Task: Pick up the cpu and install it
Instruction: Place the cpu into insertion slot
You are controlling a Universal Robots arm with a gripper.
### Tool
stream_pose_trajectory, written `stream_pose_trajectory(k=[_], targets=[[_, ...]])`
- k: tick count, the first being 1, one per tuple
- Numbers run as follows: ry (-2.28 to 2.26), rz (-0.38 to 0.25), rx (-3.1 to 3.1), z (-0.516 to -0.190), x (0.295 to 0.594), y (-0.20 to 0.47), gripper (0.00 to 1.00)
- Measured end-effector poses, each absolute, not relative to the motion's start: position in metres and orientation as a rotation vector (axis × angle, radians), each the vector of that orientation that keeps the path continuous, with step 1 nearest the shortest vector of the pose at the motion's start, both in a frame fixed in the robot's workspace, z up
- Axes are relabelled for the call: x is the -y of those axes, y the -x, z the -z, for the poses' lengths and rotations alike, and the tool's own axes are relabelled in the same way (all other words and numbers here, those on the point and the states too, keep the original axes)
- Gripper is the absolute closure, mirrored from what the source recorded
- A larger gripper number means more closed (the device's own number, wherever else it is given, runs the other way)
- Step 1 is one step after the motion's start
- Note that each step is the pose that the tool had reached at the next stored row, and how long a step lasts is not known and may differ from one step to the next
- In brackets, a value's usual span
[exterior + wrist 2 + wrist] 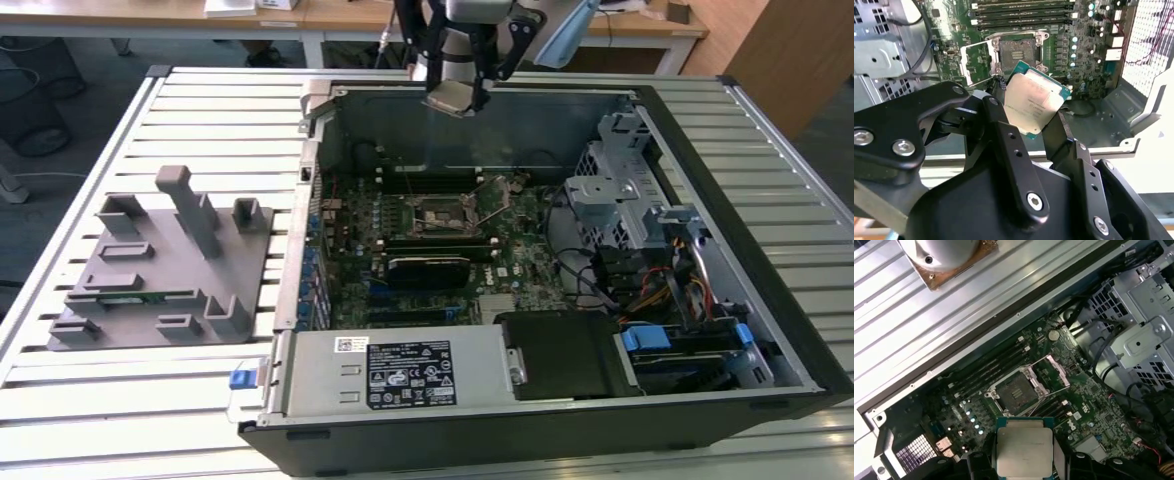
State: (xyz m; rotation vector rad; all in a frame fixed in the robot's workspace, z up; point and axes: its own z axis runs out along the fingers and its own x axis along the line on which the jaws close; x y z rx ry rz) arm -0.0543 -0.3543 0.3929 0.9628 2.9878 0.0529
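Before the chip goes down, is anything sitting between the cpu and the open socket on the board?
Nothing visible does. The cpu, held in the jaws, is up above the board. The socket lies bare, and its load plate is swung open to one side.

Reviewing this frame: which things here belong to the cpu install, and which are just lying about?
Job in hand:
cpu, gripped by the end effector above the case
socket, its frame lifted open

Lying about:
grey tray
memory strip on that tray
power supply
drive cage
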Motion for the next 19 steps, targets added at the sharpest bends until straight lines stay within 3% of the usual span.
stream_pose_trajectory(k=[19], targets=[[-1.256, -0.052, -2.873, -0.3909, 0.3464, 0.0545, 0.46]])
